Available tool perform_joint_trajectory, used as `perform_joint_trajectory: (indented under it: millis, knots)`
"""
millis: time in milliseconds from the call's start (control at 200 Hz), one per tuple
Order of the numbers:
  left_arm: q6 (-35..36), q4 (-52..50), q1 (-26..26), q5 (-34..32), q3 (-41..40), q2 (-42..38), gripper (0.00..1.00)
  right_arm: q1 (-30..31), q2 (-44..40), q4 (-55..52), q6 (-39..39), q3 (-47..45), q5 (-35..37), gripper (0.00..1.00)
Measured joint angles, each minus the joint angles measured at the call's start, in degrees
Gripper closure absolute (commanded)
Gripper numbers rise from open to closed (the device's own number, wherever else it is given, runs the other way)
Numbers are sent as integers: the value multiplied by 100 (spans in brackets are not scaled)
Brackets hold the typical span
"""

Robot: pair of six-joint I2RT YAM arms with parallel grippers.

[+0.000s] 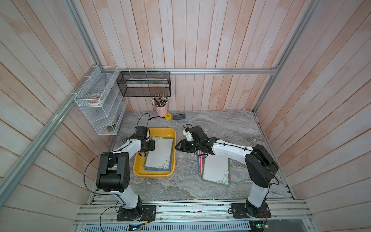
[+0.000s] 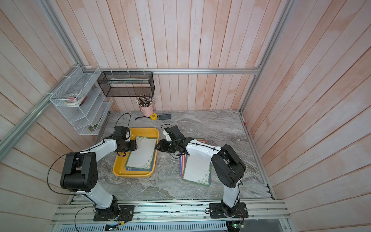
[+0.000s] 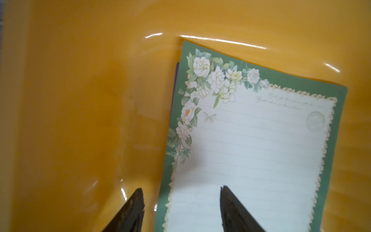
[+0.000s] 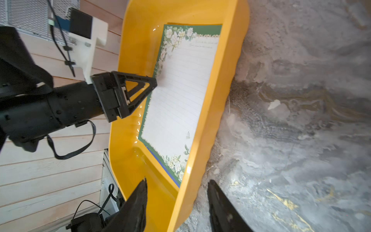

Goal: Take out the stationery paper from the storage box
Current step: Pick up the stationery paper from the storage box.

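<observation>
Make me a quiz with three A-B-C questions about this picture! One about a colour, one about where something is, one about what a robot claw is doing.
1. What colour is the border of the top stationery paper in the storage box? A red B green C black
2. Where is the pink pencil cup? A in the storage box B on the table by the back wall C on the stationery paper
3. The left gripper is: A open over the paper's edge B shut on the storage box C out of sight
Answers: B, the border round the white middle is green; B, it stands at the table's far edge by the wall; A, its fingers stand apart, one over paper, one over bare box.
</observation>
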Motion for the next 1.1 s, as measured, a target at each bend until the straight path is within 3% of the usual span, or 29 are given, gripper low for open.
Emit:
perform_joint_trajectory:
  millis: [675,1100]
  knots:
    - [-46,-229,0,260,118,155,52,133,140,114,125,109,-179,50]
    - [-136,-122,33,798,116,-83,70,133,146,129,125,133,-181,50]
